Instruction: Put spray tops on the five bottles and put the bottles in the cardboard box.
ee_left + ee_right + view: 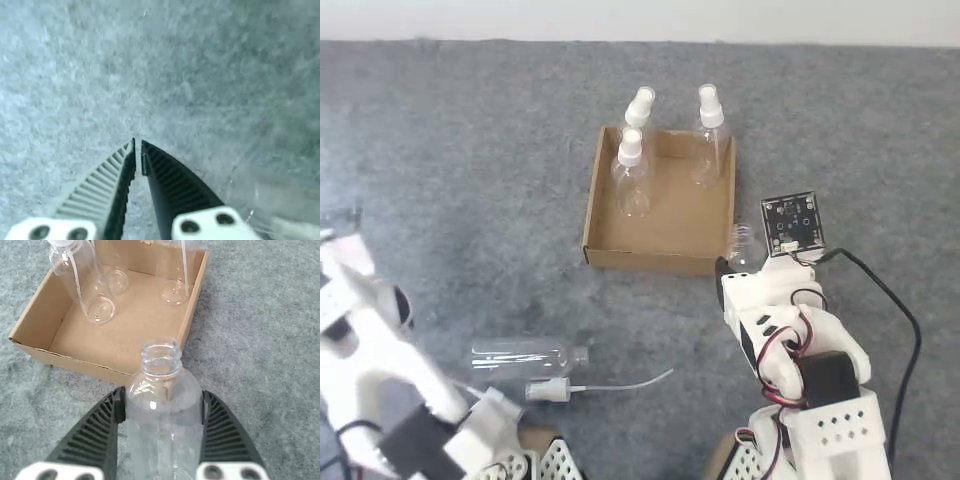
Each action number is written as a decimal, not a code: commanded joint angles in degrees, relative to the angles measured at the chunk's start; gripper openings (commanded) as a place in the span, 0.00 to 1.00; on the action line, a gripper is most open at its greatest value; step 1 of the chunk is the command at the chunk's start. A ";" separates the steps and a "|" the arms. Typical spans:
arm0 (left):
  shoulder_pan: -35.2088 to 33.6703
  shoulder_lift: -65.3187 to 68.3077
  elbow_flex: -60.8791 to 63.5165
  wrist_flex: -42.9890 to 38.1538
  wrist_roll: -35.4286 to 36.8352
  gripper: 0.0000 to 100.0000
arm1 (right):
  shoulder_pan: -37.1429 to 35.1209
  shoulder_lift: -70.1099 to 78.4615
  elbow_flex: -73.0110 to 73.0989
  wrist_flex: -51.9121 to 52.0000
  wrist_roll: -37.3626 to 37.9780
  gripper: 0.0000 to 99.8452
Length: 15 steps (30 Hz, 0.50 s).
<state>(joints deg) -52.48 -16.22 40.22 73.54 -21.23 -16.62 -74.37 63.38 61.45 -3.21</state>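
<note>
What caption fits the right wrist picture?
Right gripper holds an uncapped bottle beside the cardboard box with three bottles inside.

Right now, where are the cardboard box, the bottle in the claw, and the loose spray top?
cardboard box point(640, 257), high view, on its near wall.
held bottle point(161, 390), right wrist view, on its shoulder below the open neck.
loose spray top point(552, 391), high view, on its white head.
</note>
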 commanded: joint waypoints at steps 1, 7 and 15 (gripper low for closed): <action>3.69 6.68 -10.59 1.58 4.13 0.01 | 0.48 -0.92 -1.05 -1.27 -0.53 0.01; 5.54 20.75 -30.99 5.89 9.41 0.01 | 0.57 -0.92 -1.05 -1.27 -0.53 0.01; 5.19 26.11 -52.88 22.77 4.13 0.01 | 0.66 -0.92 -1.05 -1.36 -0.53 0.01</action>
<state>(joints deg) -47.38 11.38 -2.77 89.19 -13.58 -16.62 -74.37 63.38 61.45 -3.21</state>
